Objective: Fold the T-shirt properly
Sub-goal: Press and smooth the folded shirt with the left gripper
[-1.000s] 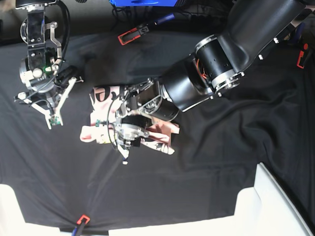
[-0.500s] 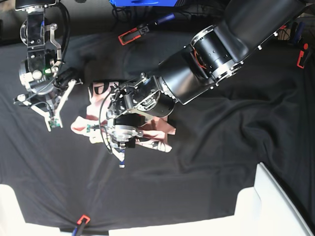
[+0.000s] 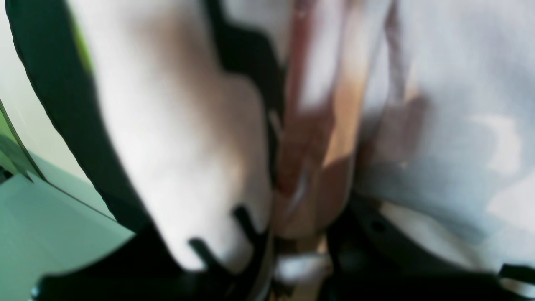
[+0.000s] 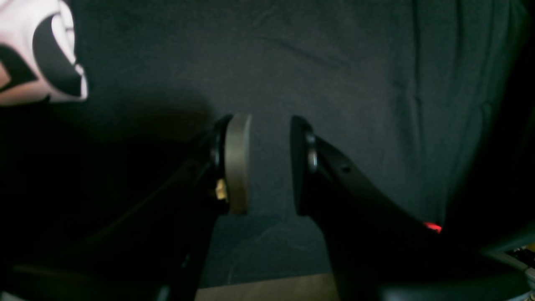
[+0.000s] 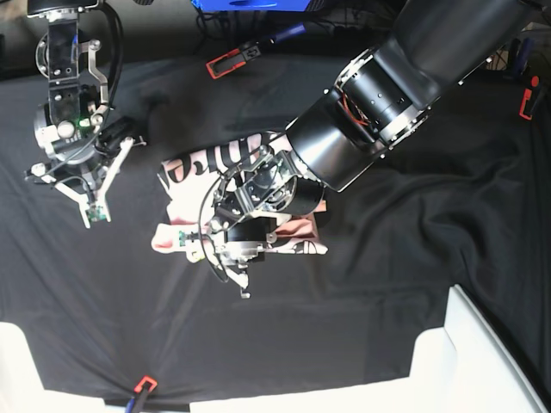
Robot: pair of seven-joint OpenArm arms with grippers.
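Observation:
The pale pink T-shirt (image 5: pixel 194 163) lies bunched on the black table cloth (image 5: pixel 413 275), with black lettering showing along its top edge. My left gripper (image 5: pixel 213 258) is on the shirt's front part and is shut on a fold of it. In the blurred left wrist view, pink cloth (image 3: pixel 188 146) fills most of the frame and a fold runs down between the jaws of the left gripper (image 3: pixel 301 234). My right gripper (image 5: pixel 90 211) is open and empty, left of the shirt and apart from it. In the right wrist view the right gripper (image 4: pixel 269 163) hangs over bare cloth, with a shirt corner (image 4: pixel 29 62) at top left.
A red and black clamp (image 5: pixel 228 63) lies at the back, with a blue object (image 5: pixel 250 4) behind it. A white box (image 5: pixel 482 361) stands at the front right. A small red tag (image 5: pixel 145 383) is at the front edge and a red clip (image 5: pixel 528 99) at the right edge.
My left gripper has moved right and slightly toward the front, pulling the shirt with it. More of the lettering now shows along the shirt's top. The right arm has not moved.

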